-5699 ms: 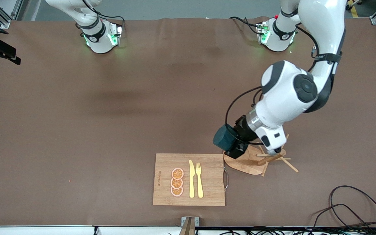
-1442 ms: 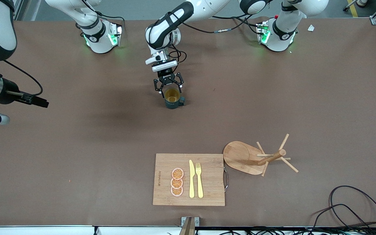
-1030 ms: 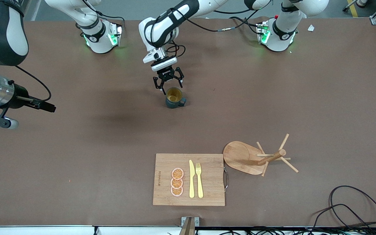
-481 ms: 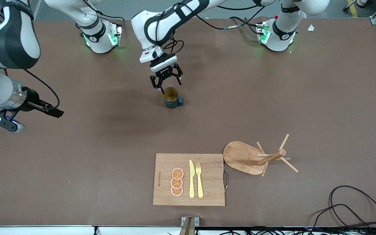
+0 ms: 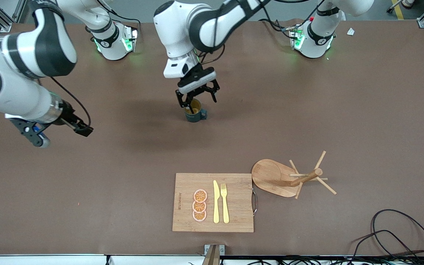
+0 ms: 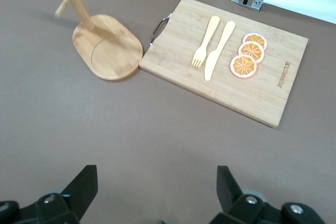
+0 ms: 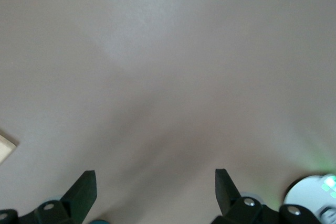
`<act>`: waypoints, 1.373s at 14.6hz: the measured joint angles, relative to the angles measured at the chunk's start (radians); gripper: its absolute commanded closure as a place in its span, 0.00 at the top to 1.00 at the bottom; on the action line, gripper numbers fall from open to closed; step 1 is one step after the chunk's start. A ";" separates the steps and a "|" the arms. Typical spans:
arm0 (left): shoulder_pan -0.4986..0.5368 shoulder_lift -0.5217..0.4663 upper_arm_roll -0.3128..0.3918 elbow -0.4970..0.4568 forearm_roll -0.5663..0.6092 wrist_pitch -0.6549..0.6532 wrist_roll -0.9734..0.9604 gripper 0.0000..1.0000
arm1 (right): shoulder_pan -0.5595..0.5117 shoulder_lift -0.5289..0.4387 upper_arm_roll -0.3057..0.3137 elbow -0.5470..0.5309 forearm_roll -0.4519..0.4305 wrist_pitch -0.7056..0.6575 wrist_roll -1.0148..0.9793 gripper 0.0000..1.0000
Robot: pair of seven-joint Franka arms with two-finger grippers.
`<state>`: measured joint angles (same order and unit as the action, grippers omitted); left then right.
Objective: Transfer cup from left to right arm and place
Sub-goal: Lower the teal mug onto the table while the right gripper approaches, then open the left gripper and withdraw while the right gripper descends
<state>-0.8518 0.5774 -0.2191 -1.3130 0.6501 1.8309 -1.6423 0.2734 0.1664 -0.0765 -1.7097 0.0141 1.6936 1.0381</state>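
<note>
The dark teal cup (image 5: 195,113) stands upright on the brown table (image 5: 307,110), its handle toward the left arm's end and its tan inside showing. My left gripper (image 5: 197,101) hangs high over the table, open and holding nothing; one fingertip overlaps the cup's rim in the front view. In the left wrist view the left gripper (image 6: 155,184) shows wide-spread fingers over bare table. My right gripper (image 5: 82,129) is over the table toward the right arm's end, well apart from the cup and pointing its way. The right gripper (image 7: 155,186) is open with nothing between its fingers.
A wooden board (image 5: 186,184) with a yellow knife (image 5: 216,202), a fork (image 5: 225,202) and orange slices (image 5: 199,205) lies nearer the front camera. Beside it, a wooden mug tree (image 5: 289,178) stands upright. Cables (image 5: 399,235) trail at the near corner.
The left gripper has carried the cup away from the mug tree, set it down on the table and let go of it. The right arm has moved its gripper closer to the cup.
</note>
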 measured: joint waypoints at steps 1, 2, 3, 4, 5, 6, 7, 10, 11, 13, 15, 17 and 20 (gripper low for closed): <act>0.035 -0.014 0.000 0.000 -0.030 0.009 0.071 1.00 | 0.028 0.000 0.001 -0.020 0.013 0.022 0.088 1.00; 0.070 -0.028 0.001 0.000 -0.060 0.014 0.145 1.00 | 0.054 0.000 0.001 -0.039 0.032 0.041 0.180 1.00; 0.107 -0.043 0.001 0.001 -0.086 0.016 0.220 1.00 | 0.080 0.001 0.001 -0.052 0.048 0.053 0.263 1.00; 0.144 -0.059 0.001 0.001 -0.110 0.018 0.294 1.00 | 0.105 0.001 0.002 -0.063 0.056 0.062 0.344 1.00; 0.179 -0.074 0.001 0.001 -0.133 0.019 0.364 1.00 | 0.131 0.001 0.002 -0.070 0.065 0.067 0.420 1.00; 0.212 -0.088 0.001 0.001 -0.159 0.019 0.426 1.00 | 0.156 0.001 0.002 -0.076 0.078 0.075 0.491 1.00; 0.243 -0.102 0.001 0.000 -0.188 0.019 0.488 1.00 | 0.178 0.001 0.002 -0.085 0.099 0.091 0.555 1.00; 0.336 -0.133 0.000 0.000 -0.255 0.019 0.671 1.00 | 0.230 0.001 0.002 -0.125 0.142 0.153 0.705 1.00; 0.367 -0.140 0.000 0.000 -0.276 0.020 0.730 1.00 | 0.254 0.001 0.002 -0.144 0.145 0.183 0.758 1.00; 0.434 -0.158 0.000 0.001 -0.325 0.021 0.842 1.00 | 0.318 0.001 0.002 -0.183 0.147 0.241 0.859 1.00; 0.498 -0.182 0.000 0.001 -0.367 0.022 0.939 1.00 | 0.390 0.002 0.003 -0.215 0.148 0.292 0.953 1.00; 0.551 -0.204 0.001 0.000 -0.403 0.017 1.016 1.00 | 0.462 0.007 0.003 -0.255 0.148 0.366 1.056 1.00; 0.602 -0.232 0.000 -0.001 -0.430 -0.036 1.073 1.00 | 0.566 0.062 0.003 -0.299 0.148 0.480 1.179 0.99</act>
<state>-0.2493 0.3454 -0.2190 -1.3140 0.2205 1.7953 -0.5692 0.8393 0.2281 -0.0733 -2.0090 0.1624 2.1732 2.2167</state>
